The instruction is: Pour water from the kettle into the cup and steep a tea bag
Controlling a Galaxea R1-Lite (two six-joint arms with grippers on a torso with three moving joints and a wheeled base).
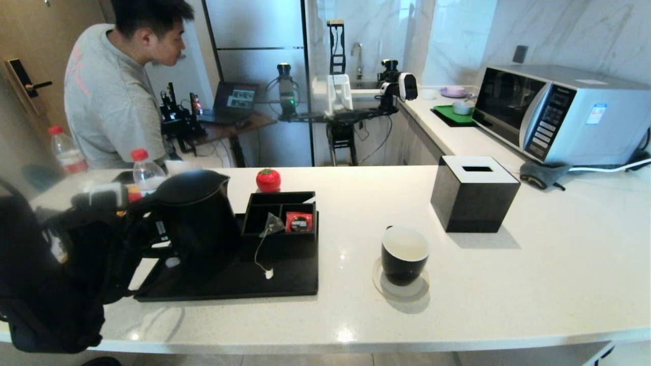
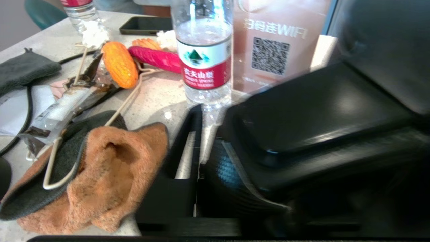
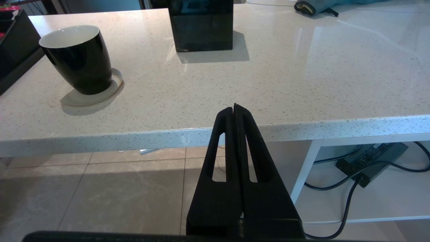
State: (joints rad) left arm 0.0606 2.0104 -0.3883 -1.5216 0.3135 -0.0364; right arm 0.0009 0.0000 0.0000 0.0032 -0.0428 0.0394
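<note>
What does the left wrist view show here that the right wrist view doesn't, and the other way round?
Only the left wrist view: the kettle filling the near field, a red-labelled water bottle behind it, and an orange cloth on the counter. The left hand itself can be made out there.

Only the right wrist view: the right hand, shut and empty, held off the counter's front edge; the cup on its coaster; the black tissue box.

Both: the pale speckled counter.
</note>
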